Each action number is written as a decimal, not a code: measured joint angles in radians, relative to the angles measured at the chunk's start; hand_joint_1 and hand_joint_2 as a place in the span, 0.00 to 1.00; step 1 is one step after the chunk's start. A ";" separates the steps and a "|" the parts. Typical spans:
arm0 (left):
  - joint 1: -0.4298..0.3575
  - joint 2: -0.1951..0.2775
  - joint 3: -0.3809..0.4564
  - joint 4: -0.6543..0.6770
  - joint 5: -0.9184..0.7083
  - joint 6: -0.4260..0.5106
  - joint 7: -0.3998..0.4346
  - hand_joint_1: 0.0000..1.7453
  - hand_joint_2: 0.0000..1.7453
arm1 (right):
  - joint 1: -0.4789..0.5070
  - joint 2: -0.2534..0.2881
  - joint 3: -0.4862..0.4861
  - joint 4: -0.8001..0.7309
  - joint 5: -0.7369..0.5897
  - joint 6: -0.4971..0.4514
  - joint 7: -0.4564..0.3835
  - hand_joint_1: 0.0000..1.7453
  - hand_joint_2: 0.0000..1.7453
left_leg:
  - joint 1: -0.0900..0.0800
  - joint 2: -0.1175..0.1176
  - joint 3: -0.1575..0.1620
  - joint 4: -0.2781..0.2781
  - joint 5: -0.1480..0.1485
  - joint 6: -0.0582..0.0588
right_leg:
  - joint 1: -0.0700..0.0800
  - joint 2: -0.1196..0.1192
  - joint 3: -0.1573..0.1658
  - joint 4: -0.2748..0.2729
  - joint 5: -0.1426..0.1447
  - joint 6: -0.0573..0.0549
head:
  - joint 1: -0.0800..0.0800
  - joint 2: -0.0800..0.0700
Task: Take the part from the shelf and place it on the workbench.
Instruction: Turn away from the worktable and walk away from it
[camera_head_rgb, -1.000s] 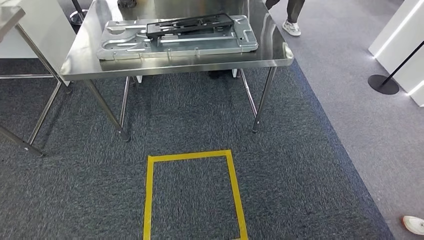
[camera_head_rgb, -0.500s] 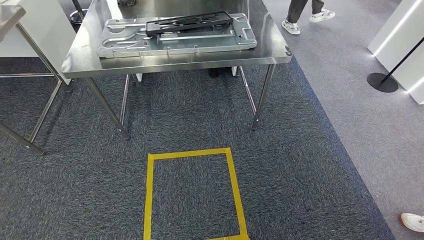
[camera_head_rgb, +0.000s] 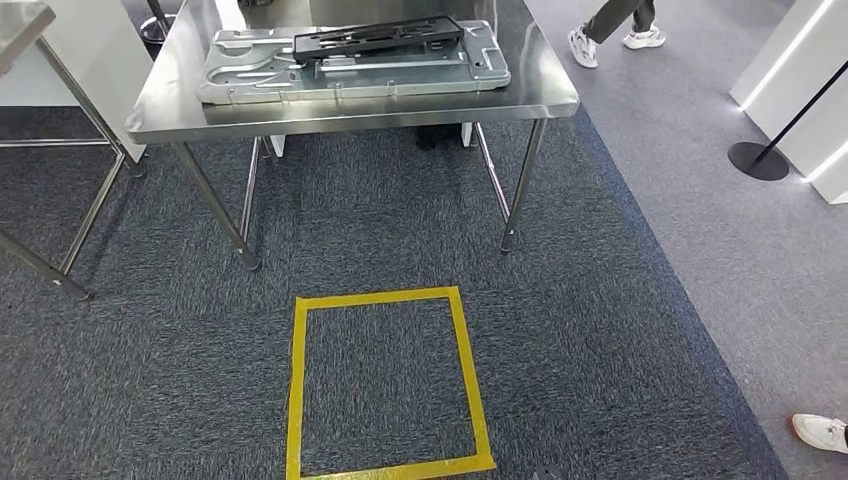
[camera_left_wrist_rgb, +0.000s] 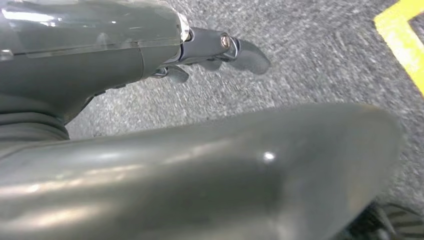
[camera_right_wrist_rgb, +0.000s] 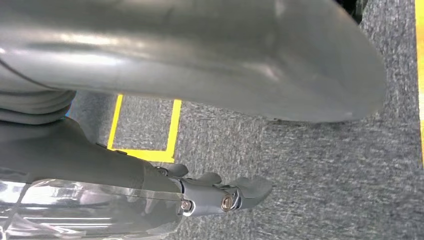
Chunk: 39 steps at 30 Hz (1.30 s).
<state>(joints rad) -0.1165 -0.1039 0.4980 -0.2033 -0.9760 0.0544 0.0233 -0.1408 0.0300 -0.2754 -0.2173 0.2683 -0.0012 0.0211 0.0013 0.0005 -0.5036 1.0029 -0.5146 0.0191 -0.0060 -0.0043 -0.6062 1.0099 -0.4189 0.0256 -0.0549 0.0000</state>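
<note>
workshop floor | steel workbench | yellow floor tape | stanchion

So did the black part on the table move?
No. The black part sits unchanged on the silver plate; the whole picture shifted, so the camera moved.

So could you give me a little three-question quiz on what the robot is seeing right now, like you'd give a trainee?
1. True or false: the black part lies on top of the silver metal plate on the steel workbench.
2. What is marked on the carpet in front of the workbench? A) a red circle B) a yellow tape square C) a white arrow
3. Fill in: the left hand and the right hand both hang over the ____, holding nothing.

Key: 1 true; 2 B; 3 carpet.
</note>
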 joint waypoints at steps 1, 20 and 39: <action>-0.001 0.001 -0.001 0.000 -0.006 -0.002 0.000 0.00 0.00 | 0.000 0.001 0.000 0.000 -0.002 -0.001 -0.001 0.00 0.00 | 0.001 0.001 -0.005 -0.001 0.006 0.007 | -0.002 0.000 -0.003 0.002 0.000 0.006 | 0.000 0.000; -0.044 0.006 -0.050 0.000 -0.077 -0.056 0.073 0.00 0.00 | 0.039 0.027 -0.002 0.008 -0.020 0.003 -0.046 0.00 0.00 | -0.002 0.005 -0.137 0.144 -0.025 -0.020 | 0.000 -0.003 0.099 -0.059 -0.053 -0.043 | 0.000 0.000; -0.064 0.005 -0.077 0.000 -0.101 -0.032 0.071 0.00 1.00 | 0.052 0.047 -0.002 0.012 0.018 0.015 -0.050 0.00 0.00 | 0.012 0.004 -0.041 0.001 0.033 0.016 | -0.007 0.002 -0.074 0.288 -0.189 0.018 | 0.000 0.000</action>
<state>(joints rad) -0.1802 -0.0986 0.4211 -0.2033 -1.0770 0.0223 0.0946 -0.0887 0.0772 -0.2769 -0.2057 0.2861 0.0137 -0.0289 0.0132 0.0043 -0.5446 1.0043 -0.4812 0.0353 -0.0131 -0.0021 -0.6805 1.2978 -0.6084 0.0438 -0.0549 0.0000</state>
